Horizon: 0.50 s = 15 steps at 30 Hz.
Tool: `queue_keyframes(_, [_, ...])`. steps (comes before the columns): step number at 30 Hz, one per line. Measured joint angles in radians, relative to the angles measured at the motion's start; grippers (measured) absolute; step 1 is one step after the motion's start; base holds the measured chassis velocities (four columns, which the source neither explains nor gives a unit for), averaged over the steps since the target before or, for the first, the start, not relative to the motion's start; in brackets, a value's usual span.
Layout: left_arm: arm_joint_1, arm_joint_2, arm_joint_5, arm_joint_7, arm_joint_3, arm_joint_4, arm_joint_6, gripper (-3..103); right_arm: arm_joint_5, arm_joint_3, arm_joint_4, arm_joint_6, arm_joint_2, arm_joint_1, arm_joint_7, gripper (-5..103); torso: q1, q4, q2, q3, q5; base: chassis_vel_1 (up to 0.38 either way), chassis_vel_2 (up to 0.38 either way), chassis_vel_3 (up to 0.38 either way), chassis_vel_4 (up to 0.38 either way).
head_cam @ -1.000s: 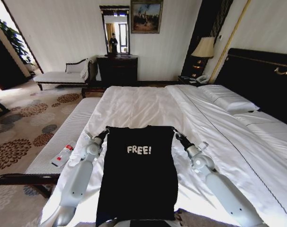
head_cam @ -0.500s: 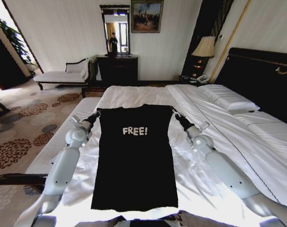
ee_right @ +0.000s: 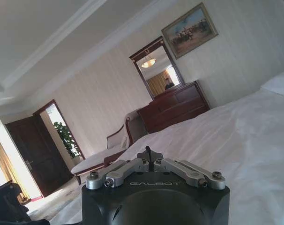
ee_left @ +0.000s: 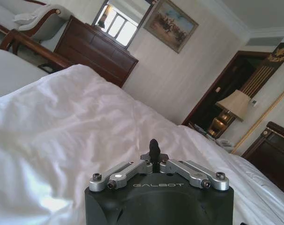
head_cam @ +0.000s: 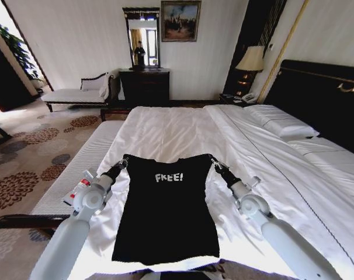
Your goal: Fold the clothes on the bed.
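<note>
Holding item one, the black T-shirt (head_cam: 164, 213), by its two shoulder corners: it is showing in the lower centre of the head frame, chest side up, white "FREE!" lettering readable, its hem reaching toward the bottom edge. The sleeves are not showing at the sides, so I am judging they may be tucked under already, though I cannot confirm that. The upper body is held up off the bed, with no cross fold visible; I am counting the lengthwise halving as not yet done, so the task is sitting somewhere near its middle at best.

Item two, the left gripper (head_cam: 120, 165), is sitting at the shirt's upper left corner, fingers drawn together on the fabric edge. In its wrist view I am seeing the fingers (ee_left: 153, 149) pinched to a narrow tip.

Item three, the right gripper (head_cam: 212, 164), is sitting at the upper right corner, likewise closed down on cloth; its fingers (ee_right: 147, 152) are reading as pressed together in the wrist view.

Item four, the bed (head_cam: 177, 131), is spreading white sheets through the centre and right of the frame, dark headboard (head_cam: 323, 99) at the right edge.

Item five, a white bench (head_cam: 77, 169), is running along the left, with a small red-and-white object (head_cam: 77, 191) lying on it.
</note>
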State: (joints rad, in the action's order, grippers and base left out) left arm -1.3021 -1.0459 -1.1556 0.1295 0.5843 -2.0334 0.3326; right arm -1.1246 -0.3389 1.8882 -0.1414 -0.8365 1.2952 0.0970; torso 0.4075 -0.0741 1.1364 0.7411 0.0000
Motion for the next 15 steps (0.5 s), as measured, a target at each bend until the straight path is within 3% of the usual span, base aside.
queue_keyframes(1, [0.000,0.000,0.000,0.000,0.000,0.000,0.000,1,0.000,0.000,0.000,0.000,0.000,0.000,0.000,0,0.000,0.0000,0.000,0.000,0.0000,0.000,0.000,0.000,0.000])
queue_keyframes(7, [-0.278,-0.036,0.025,-0.022,0.121,-0.160,0.015,1,0.074,-0.109,0.125,0.004,-0.013,0.252,-0.075,0,0.000,-0.0002,0.000,0.000,0.0000,0.000,0.000,0.000,0.000])
queue_keyframes(11, [-0.385,-0.060,0.063,-0.037,0.140,-0.213,0.010,1,0.126,-0.131,0.157,-0.010,-0.045,0.380,-0.088,0,0.000,-0.0003,0.000,0.000,0.0000,0.000,0.000,0.000,0.000])
queue_keyframes(15, [-0.441,-0.084,0.080,-0.015,0.143,-0.249,0.005,1,0.167,-0.129,0.159,-0.028,-0.078,0.446,-0.103,0,0.000,-0.0003,0.000,0.000,0.0000,0.000,0.000,0.000,0.000])
